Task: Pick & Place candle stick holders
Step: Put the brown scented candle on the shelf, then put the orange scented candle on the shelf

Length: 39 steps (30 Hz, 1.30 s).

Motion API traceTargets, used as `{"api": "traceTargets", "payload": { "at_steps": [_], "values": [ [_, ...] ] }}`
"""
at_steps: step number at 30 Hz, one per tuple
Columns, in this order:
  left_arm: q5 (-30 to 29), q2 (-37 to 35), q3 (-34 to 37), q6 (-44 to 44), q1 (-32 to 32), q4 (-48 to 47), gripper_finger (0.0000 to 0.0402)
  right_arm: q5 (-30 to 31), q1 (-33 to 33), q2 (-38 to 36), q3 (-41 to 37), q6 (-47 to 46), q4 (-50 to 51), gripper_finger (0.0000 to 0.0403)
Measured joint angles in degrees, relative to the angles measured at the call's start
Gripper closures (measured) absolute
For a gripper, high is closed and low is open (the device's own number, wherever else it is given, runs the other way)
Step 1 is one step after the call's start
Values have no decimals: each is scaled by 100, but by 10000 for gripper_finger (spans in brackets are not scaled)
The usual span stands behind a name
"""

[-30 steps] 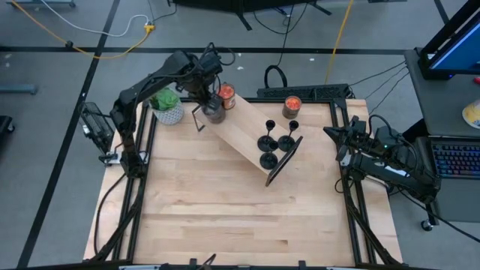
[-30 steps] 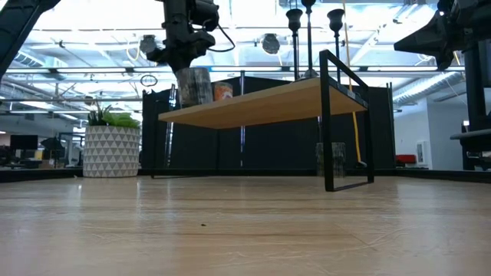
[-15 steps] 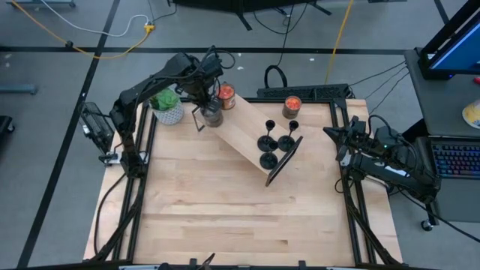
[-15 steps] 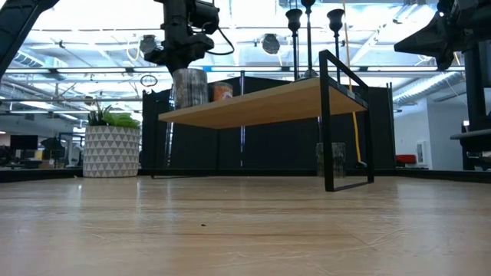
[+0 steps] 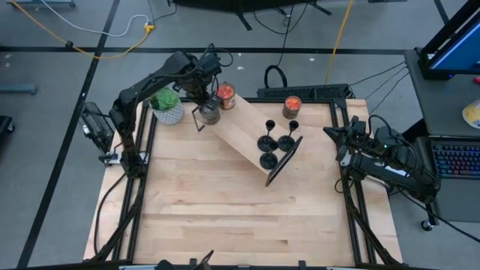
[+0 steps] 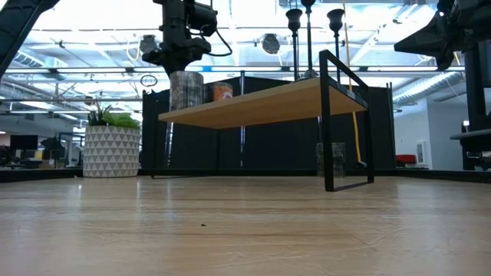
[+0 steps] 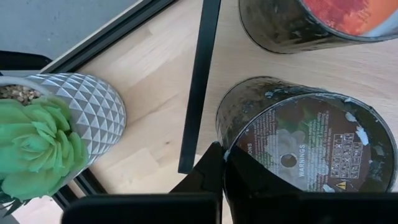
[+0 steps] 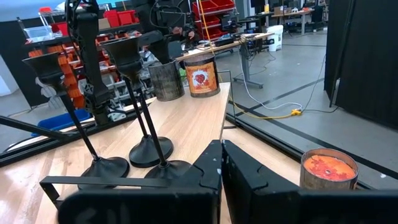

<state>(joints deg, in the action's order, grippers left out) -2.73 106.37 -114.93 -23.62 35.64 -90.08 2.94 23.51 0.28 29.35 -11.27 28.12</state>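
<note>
At the right end of the raised wooden shelf (image 5: 244, 133), three candle stick holders (image 5: 274, 142) are standing close together in a small cluster, their round bases nearly touching. Each is looking light and rigid, with a thin stem between a flat base and a small cup; top-heavy as they seem, they are likely tipping easily if nudged, and a dark smooth finish may be slippery. The stem just under the cup is probably offering the surest hold, taken with a straight lift so the neighbours are not being knocked.

At the far left end of the shelf, the left gripper (image 5: 208, 103) is gripping a dark glass jar (image 5: 211, 114) from above; in the left wrist view its dark fingers (image 7: 208, 174) are pressing against the jar's wall, and in the low view the jar is hanging just above the shelf or barely resting on it, I cannot tell which. The right gripper (image 5: 330, 133) is waiting at the right edge of the table (image 5: 225, 217), well apart from the holders, its jaws sitting closed together on nothing.

Counting the rest: three jars in all, the held one, an orange-labelled jar (image 5: 227, 97) just beside it, and a third jar (image 5: 292, 106) on the table beyond the shelf's right end. One potted plant (image 5: 167, 105) is sitting at the far left.
</note>
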Motion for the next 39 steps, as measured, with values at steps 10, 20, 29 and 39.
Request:
{"api": "traceTargets", "payload": {
  "at_steps": [10, 20, 29, 39],
  "values": [
    [-47, 0, 4, 43, -2, 4, 358, 0, 0, 0, -1, -2, 0, 403],
    [-91, 0, 4, 37, -2, 7, 298, -2, 0, 0, 0, -2, 0, 403],
    [-153, -280, 4, 30, 27, 11, 287, -2, 0, 0, -1, -4, 0, 403],
    [-189, -1180, 2, -355, -128, 2, 286, -2, 1, 2, -1, -4, -49, 403]
  ]
}}
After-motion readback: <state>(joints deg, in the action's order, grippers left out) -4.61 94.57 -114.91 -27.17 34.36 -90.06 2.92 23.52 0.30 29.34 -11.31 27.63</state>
